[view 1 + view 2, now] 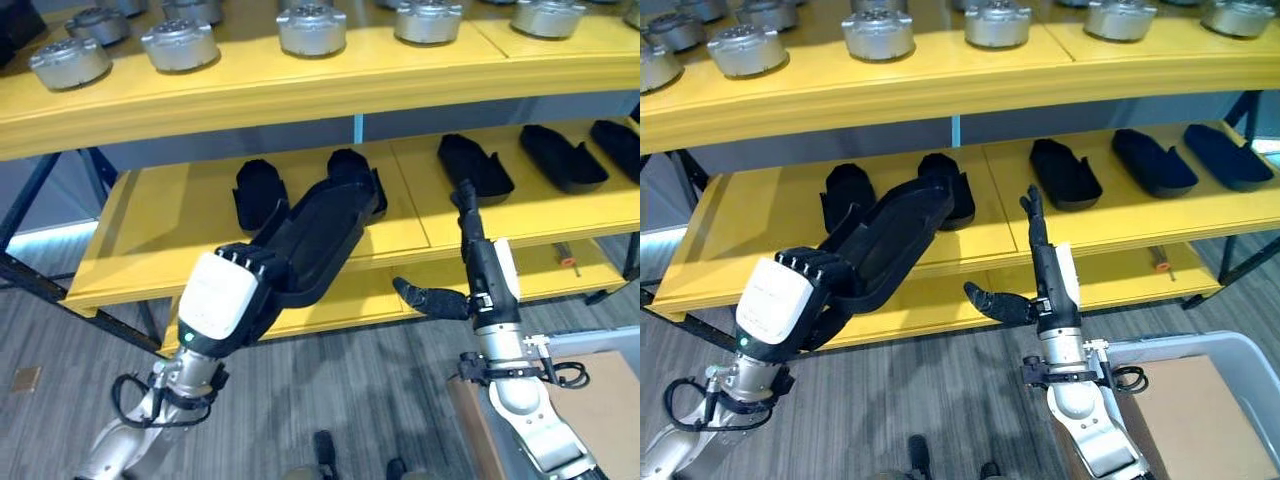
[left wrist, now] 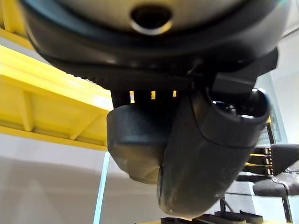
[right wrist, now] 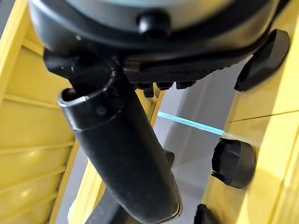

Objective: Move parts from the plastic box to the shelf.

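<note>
Left hand (image 1: 235,300), lower left of frame, fingers curled round a long black part (image 1: 320,235) whose far end lies over the yellow shelf (image 1: 180,215); right hand (image 1: 478,268) centre-right, fingers straight, thumb spread; black parts (image 1: 475,165) along shelf; silver discs (image 1: 180,45) above; plastic box (image 1: 1230,350) lower right.

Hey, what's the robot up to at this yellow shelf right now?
The left hand grips a long black moulded plastic part and holds it over the middle yellow shelf board, beside similar black parts already lying there. The right hand is raised, open and empty, in front of the shelf. Round silver metal parts line the top board.
</note>
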`<state>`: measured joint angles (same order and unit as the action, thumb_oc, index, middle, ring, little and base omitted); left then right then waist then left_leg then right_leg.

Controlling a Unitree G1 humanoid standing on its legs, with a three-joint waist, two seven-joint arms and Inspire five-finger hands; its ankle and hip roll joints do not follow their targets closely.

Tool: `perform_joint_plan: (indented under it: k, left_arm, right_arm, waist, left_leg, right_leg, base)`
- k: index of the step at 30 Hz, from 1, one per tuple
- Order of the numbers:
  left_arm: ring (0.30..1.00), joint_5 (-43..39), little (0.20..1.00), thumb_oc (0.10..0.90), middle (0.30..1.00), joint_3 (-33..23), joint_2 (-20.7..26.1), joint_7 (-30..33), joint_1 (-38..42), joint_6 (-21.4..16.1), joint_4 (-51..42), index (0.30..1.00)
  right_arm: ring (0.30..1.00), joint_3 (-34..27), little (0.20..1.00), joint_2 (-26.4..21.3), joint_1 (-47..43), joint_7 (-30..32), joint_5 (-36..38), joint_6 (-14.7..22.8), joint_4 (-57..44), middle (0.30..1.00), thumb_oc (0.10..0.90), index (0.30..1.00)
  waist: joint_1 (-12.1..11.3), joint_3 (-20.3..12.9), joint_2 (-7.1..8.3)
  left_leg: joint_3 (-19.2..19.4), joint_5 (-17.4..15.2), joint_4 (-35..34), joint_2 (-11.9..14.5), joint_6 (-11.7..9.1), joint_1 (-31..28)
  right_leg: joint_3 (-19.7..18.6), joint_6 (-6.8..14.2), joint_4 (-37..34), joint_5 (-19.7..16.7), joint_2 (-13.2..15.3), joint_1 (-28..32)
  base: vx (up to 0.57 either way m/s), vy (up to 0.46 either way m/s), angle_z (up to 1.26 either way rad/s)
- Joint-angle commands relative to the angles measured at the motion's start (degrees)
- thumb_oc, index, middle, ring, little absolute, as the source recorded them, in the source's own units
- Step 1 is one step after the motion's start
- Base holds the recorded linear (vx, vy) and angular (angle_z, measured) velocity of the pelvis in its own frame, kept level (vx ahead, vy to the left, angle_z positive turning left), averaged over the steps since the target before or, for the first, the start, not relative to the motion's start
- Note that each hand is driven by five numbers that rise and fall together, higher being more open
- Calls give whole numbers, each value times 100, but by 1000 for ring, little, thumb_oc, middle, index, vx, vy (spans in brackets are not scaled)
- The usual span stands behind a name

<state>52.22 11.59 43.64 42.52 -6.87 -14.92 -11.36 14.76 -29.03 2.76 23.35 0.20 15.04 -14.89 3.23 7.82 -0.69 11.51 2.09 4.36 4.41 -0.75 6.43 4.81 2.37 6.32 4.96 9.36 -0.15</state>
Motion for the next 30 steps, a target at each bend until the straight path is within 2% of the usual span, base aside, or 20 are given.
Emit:
perform_joint_plan:
  k: [1,3,5,6,9,12,14,16,20,21,22,23,24,27,28,29,30]
  left_arm:
    - [300,-407,300,400,300,-980,-274,745,385,653,-566,300]
    - [300,-439,300,400,300,-1074,-222,803,324,631,-458,300]
    - [300,-388,300,400,300,-1085,-229,953,302,590,-358,300]
    - [300,-359,300,400,300,-1069,-248,1039,273,613,-349,300]
    - [300,-264,300,400,300,-1009,-256,1106,338,688,-325,300]
    - [300,-285,300,400,300,-954,-166,1161,490,604,-191,300]
    - [300,-356,300,400,300,-907,-106,1097,591,561,-146,300]
    - [300,-349,300,400,300,-1000,-74,1135,488,396,-103,300]
    - [300,-487,300,400,300,-1265,-44,1167,311,259,-99,300]
    - [300,-560,300,400,300,-1333,-49,1167,250,240,-57,300]
    - [300,-547,300,400,300,-1383,-95,1236,147,197,-55,300]
    - [300,-529,300,400,300,-1404,-134,1252,110,161,-73,300]
    - [300,-529,300,400,300,-1430,-170,1205,94,121,-122,300]
    - [300,-633,300,400,300,-1356,-238,1025,222,151,-117,300]
    - [300,-641,300,400,300,-1349,-281,1035,205,151,-115,300]
    - [300,-571,300,400,300,-1344,-351,1076,154,180,-128,300]
    - [300,-560,300,400,300,-1345,-364,1082,148,187,-132,300]
  right_arm:
    - [1000,-487,1000,-228,-358,-106,54,811,-516,1000,900,1000]
    - [1000,-621,1000,-327,-285,-214,194,869,-598,1000,900,1000]
    - [1000,-668,1000,-379,-318,-167,126,857,-657,1000,900,1000]
    - [1000,-666,1000,-418,-389,-95,86,832,-642,1000,900,1000]
    - [1000,-682,1000,-406,-475,19,38,874,-603,1000,900,1000]
    - [1000,-784,1000,-369,-389,146,30,853,-724,1000,900,1000]
    - [1000,-844,1000,-328,-334,177,61,729,-763,1000,900,1000]
    - [1000,-809,1000,-230,-367,138,-46,734,-741,1000,900,1000]
    - [1000,-677,1000,-44,-479,91,-163,672,-770,1000,900,1000]
    - [1000,-501,1000,100,-661,32,-268,581,-679,1000,900,1000]
    - [1000,-449,1000,164,-724,-42,-332,582,-679,1000,900,1000]
    - [1000,-434,1000,176,-744,-67,-390,574,-700,1000,900,1000]
    - [1000,-399,1000,157,-758,-39,-434,547,-735,1000,900,1000]
    - [1000,-305,1000,46,-796,-48,-475,447,-778,1000,900,1000]
    - [1000,-297,1000,10,-805,-106,-476,488,-759,1000,900,1000]
    - [1000,-304,1000,-88,-828,-205,-477,595,-743,1000,900,1000]
    - [1000,-308,1000,-111,-836,-221,-482,615,-742,1000,900,1000]
  waist:
    - [47,-278,-54]
    - [76,-283,-59]
    - [78,-249,-83]
    - [62,-222,-130]
    - [71,-224,-188]
    - [61,-260,-146]
    - [17,-280,-106]
    - [-127,-272,-47]
    - [-325,-255,13]
    - [-511,-243,63]
    - [-598,-219,89]
    - [-620,-208,95]
    - [-624,-193,97]
    - [-591,-214,142]
    - [-590,-229,157]
    - [-576,-222,217]
    - [-575,-221,224]
  left_leg:
    - [-756,310,-484,342,-293,-517]
    - [-797,655,-626,709,-441,-463]
    - [-872,727,-666,873,-510,-452]
    - [-914,560,-635,836,-507,-511]
    - [-808,325,-611,694,-476,-666]
    - [-720,234,-649,485,-328,-718]
    - [-695,165,-691,339,-223,-765]
    - [-685,67,-625,108,-39,-769]
    - [-365,-49,-604,-52,96,-814]
    - [-37,-147,-601,-146,152,-877]
    - [111,-175,-613,-184,188,-918]
    - [137,-182,-628,-201,212,-927]
    - [140,-185,-647,-215,230,-936]
    - [143,-168,-619,-225,255,-868]
    - [178,-158,-618,-214,240,-852]
    - [218,-180,-607,-231,200,-858]
    - [227,-162,-601,-228,194,-840]
  right_leg:
    - [-227,198,-505,-675,-223,34]
    - [-204,242,-528,-675,-82,70]
    - [-178,284,-526,-684,57,80]
    - [-174,329,-496,-683,146,68]
    - [-137,484,-424,-704,374,69]
    - [-65,672,-225,-701,666,87]
    - [82,693,-63,-706,845,134]
    - [278,648,158,-912,1010,91]
    - [674,743,314,-1266,1234,3]
    - [1120,874,469,-1607,1475,-22]
    - [1270,931,573,-1711,1512,-64]
    - [1291,932,618,-1690,1455,-91]
    - [1256,890,639,-1519,1312,-97]
    - [1256,634,436,-788,532,24]
    - [1298,568,323,-623,317,55]
    - [1310,462,96,-452,-12,128]
    - [1309,433,32,-472,-67,131]
  base:
    - [107,374,-10]
    - [58,350,-44]
    - [31,425,-15]
    - [23,415,5]
    - [32,496,-28]
    - [55,473,8]
    - [80,438,29]
    - [38,418,54]
    - [0,285,1]
    - [12,311,-52]
    - [16,339,-80]
    - [22,185,-69]
    - [51,131,-46]
    - [93,100,4]
    - [131,80,15]
    - [98,45,8]
    - [101,30,-14]
